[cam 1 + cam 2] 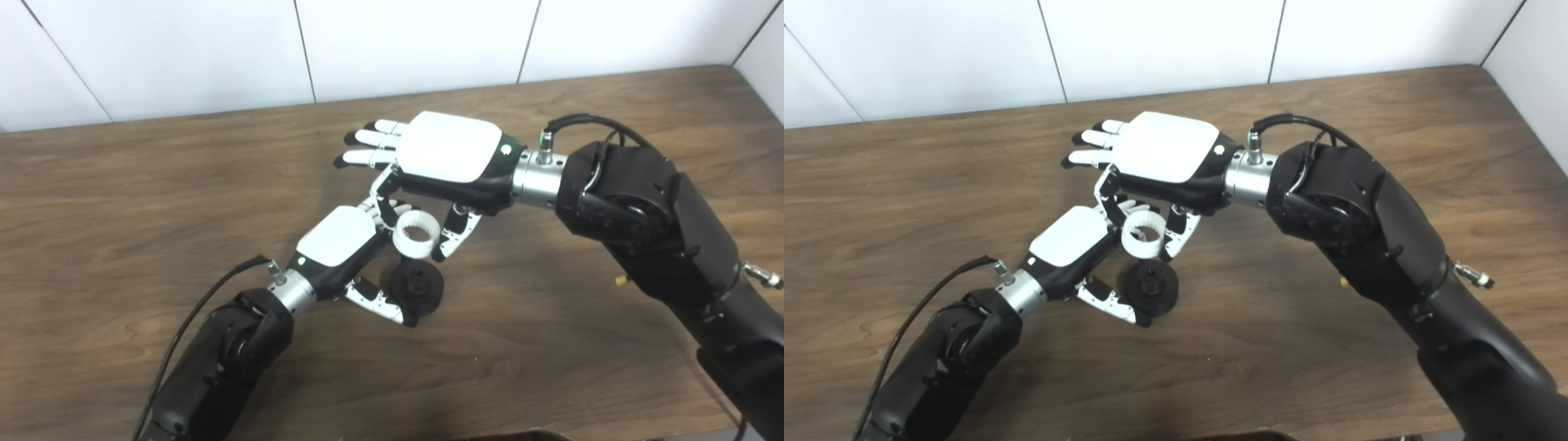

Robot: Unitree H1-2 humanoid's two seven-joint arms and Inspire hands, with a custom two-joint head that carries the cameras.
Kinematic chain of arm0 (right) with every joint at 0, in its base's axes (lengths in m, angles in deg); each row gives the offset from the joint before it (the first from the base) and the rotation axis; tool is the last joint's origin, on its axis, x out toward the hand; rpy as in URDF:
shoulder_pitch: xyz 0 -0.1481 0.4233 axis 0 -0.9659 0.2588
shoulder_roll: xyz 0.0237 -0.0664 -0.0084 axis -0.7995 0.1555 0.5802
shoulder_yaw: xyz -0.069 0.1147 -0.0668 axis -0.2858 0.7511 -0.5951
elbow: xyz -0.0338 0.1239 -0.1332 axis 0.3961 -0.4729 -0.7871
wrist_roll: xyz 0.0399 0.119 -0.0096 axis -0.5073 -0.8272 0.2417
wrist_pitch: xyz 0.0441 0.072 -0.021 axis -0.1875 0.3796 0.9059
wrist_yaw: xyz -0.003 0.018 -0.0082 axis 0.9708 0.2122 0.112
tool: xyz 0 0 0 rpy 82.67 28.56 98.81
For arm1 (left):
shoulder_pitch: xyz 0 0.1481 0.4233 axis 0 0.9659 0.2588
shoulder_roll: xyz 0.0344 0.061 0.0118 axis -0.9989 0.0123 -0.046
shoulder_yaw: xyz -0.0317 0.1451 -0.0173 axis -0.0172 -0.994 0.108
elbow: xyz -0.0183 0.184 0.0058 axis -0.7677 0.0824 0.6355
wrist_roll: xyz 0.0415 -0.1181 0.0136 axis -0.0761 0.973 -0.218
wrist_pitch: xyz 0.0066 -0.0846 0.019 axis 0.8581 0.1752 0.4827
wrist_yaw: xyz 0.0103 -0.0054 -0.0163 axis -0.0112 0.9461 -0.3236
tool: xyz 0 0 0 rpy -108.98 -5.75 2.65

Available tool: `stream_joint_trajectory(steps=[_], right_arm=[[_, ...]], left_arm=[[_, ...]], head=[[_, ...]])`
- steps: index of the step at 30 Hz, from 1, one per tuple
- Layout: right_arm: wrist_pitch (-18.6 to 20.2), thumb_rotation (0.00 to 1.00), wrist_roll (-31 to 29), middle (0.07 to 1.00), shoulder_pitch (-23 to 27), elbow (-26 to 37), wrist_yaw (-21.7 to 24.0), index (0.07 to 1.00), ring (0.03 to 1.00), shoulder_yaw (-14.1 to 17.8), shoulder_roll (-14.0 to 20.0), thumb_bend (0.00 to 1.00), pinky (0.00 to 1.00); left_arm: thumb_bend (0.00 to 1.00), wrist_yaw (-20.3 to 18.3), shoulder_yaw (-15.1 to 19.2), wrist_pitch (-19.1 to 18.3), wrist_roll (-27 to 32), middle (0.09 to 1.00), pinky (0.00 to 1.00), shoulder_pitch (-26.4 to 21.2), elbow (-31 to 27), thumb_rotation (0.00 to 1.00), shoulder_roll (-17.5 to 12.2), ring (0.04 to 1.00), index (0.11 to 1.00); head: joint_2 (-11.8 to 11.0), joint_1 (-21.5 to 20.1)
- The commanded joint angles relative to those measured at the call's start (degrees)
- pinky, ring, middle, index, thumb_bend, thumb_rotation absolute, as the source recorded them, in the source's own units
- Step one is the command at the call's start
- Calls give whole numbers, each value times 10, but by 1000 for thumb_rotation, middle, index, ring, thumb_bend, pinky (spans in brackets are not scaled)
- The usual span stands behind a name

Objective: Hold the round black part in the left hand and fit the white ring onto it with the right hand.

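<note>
One white ring (416, 232) in right robot hand (447, 162); one round black part (418, 286) at left robot hand (343, 245)

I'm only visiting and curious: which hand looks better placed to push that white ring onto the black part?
The right hand. It already pinches the white ring just above the round black part, while the left hand steadies that part on the table.

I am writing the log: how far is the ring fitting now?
Done: the left hand holds the round black part on the table, and the right hand pinches the white ring. In hand: the ring hangs just above the part. Left: lowering and seating it.
</note>
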Motion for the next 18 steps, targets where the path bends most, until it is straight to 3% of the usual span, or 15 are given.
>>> stream_joint_trajectory(steps=[1, 18], right_arm=[[-8, 126, -10, 954, 28, 16, 0, 483, 1000, 13, 6, 515, 1000], [-23, 126, -14, 957, 10, 21, 12, 479, 1000, 10, 8, 519, 1000]], left_arm=[[515, 6, -1, 8, -1, 934, 1000, -8, -7, 50, 2, 951, 477], [515, 13, 4, 11, 9, 937, 1000, -12, -1, 50, 7, 941, 476]], head=[[0, -1], [5, -4]])
